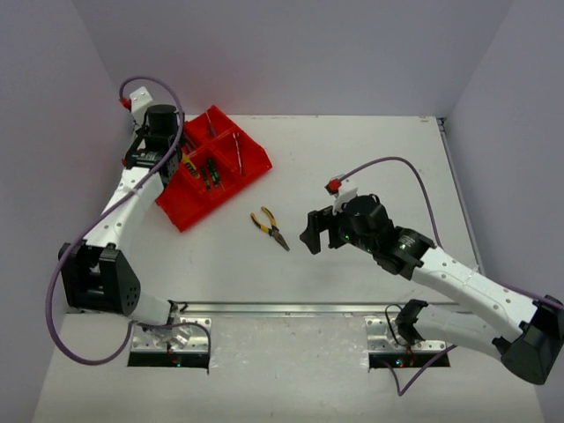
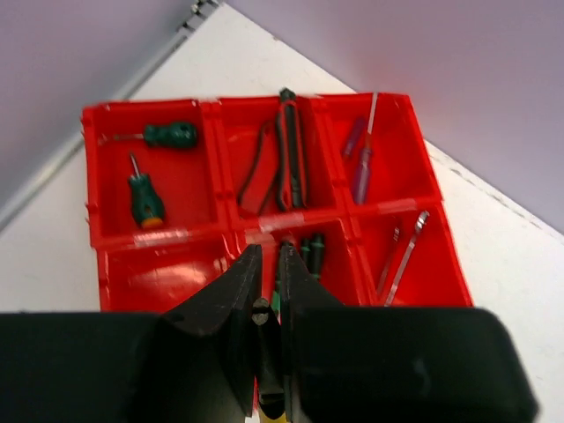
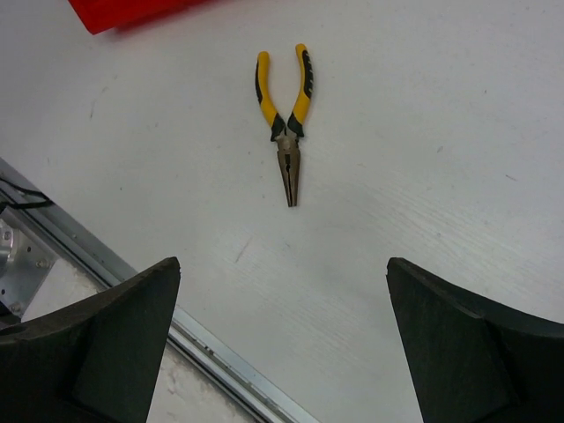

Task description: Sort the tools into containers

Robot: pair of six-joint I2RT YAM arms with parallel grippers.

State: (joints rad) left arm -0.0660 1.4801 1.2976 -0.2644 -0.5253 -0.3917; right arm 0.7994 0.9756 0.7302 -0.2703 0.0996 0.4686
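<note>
Red tray [image 1: 198,208] with six compartments in two rows of three sits at the far left of the white table [image 1: 370,150], turned at an angle to the edges. The left arm [image 1: 123,198] reaches up the left side and hangs over the tray's left part, while the right arm [image 1: 467,282] stretches in from the near right toward the middle of the table. The right gripper [image 3: 282,264] is spread wide with nothing between its fingers, and it hovers above the bare tabletop. The left gripper [image 2: 269,264] is nearly closed over the middle compartment of the near row, pinching a slim dark tool [image 2: 262,310] with a yellow patch at its lower end. I cannot tell what kind of tool this is. A pair of yellow-handled pliers [image 3: 286,123] lies flat on the table between the tray and the right gripper, apart from both. Its nose is closed and points toward that gripper, and its handles are slightly parted. In the left wrist view, the far row holds two green-handled screwdrivers [image 2: 146,201] on the left, long red-and-black tools [image 2: 280,154] in the middle, and blue screwdrivers [image 2: 361,167] on the right. In the near row, silver wrenches [image 2: 404,257] lie in the right compartment. Green-and-black tools [image 2: 310,251] show in the middle one, partly hidden by the fingers.
</note>
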